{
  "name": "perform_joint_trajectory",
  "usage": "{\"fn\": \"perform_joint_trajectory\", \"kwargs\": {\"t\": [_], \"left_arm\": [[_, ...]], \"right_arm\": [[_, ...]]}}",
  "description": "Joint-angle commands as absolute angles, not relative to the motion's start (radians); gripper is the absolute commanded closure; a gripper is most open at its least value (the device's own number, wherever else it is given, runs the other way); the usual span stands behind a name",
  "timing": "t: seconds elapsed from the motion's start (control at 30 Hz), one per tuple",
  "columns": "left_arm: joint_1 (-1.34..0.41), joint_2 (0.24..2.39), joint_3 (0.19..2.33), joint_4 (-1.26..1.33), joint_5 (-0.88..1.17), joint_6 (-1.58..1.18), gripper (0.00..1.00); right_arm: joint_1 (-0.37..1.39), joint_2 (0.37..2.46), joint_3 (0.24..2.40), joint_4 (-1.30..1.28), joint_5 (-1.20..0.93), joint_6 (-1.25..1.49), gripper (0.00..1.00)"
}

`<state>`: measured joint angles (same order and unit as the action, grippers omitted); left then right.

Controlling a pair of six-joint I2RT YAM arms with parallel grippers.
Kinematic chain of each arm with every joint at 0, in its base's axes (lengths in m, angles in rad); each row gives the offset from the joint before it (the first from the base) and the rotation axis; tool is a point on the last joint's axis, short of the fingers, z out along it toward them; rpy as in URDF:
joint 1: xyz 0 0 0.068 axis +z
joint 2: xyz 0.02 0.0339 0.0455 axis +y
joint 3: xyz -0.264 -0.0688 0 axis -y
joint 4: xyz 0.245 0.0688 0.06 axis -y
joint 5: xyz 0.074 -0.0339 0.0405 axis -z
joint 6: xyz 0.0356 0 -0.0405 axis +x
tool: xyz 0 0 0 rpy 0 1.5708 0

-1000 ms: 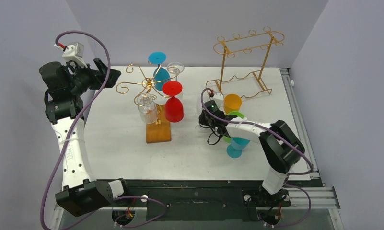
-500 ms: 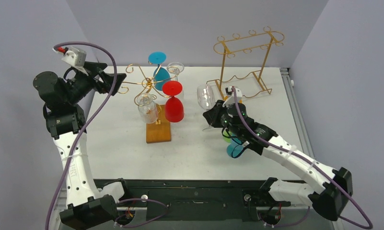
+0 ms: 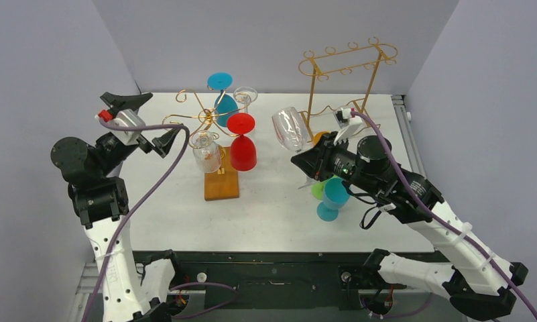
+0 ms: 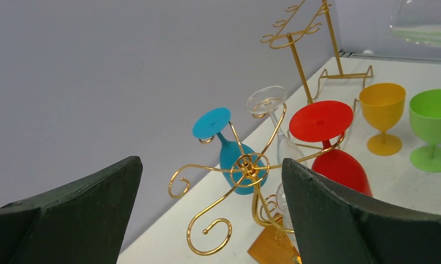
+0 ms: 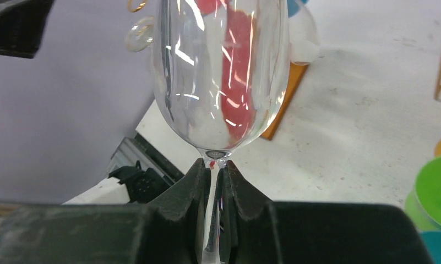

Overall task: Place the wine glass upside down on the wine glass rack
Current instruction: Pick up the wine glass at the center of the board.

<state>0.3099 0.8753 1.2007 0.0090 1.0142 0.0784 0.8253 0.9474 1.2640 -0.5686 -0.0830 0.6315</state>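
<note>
Top view: in the last second the right arm has swung up and forward off the table. Its right claw (image 3: pixel 314 157) now carries the clear wine glass (image 3: pixel 289 129) in the air, between the tall wire frame (image 3: pixel 346 67) and the wine glass rack (image 3: pixel 208 121). The bowl tilts up toward the rack, not yet inverted, so I judge the pickup done and the turn-over and hang still ahead. The left claw (image 3: pixel 149 122) has shifted too and hangs wide apart, empty, just left of the rack.

Left wrist view: the rack (image 4: pixel 250 165) sits between my spread fingers (image 4: pixel 69 220). The carried glass (image 4: pixel 422 22) is cut off at the top corner.

Right wrist view: the claw (image 5: pixel 213 170) is pinched on the stem under the bowl (image 5: pixel 221 71). The foot is hidden behind the fingers, and I can't make out which curl is free.
</note>
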Motion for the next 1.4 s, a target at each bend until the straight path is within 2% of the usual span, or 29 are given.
{"fn": "perform_joint_trajectory", "kwargs": {"t": [0.0,0.1,0.2,0.33,0.4,0.47,0.53,0.7,0.9,1.07,1.3,1.37], "left_arm": [[0.306,0.806,1.170,0.103,0.995,0.297,0.04],[0.306,0.773,1.165,0.112,0.993,0.303,0.04],[0.307,0.770,1.231,-0.036,1.059,0.284,0.04],[0.310,0.767,1.282,-0.140,1.225,0.089,0.04],[0.310,0.758,1.271,-0.075,1.325,-0.076,0.04],[0.308,0.749,1.238,0.142,1.374,-0.341,0.04],[0.307,0.747,1.254,0.169,1.402,-0.451,0.04],[0.286,0.748,1.324,0.060,1.480,-0.455,0.04],[0.183,0.716,1.313,-0.042,1.519,-0.430,0.04],[0.128,0.681,1.279,-0.049,1.512,-0.413,0.04],[0.113,0.685,1.284,-0.053,1.559,-0.386,0.00],[0.112,0.688,1.290,-0.062,1.587,-0.381,0.02]], "right_arm": [[0.921,1.072,1.462,-0.627,-0.181,0.552,1.00],[0.981,1.169,1.602,-0.717,-0.211,0.475,1.00],[0.995,1.238,1.714,-0.803,-0.289,0.394,1.00],[0.996,1.254,1.811,-0.905,-0.396,0.243,1.00],[0.997,1.232,1.805,-0.927,-0.456,0.170,1.00],[0.997,1.208,1.774,-0.961,-0.483,0.097,1.00],[0.997,1.177,1.738,-0.971,-0.517,0.057,1.00],[1.000,1.134,1.702,-0.971,-0.606,-0.025,1.00],[1.008,1.248,1.828,-1.020,-0.688,-0.079,1.00],[1.039,1.350,1.957,-1.100,-0.766,-0.146,1.00],[1.074,1.403,1.991,-1.138,-0.861,-0.216,1.00],[1.074,1.397,1.983,-1.146,-0.875,-0.231,1.00]]}}
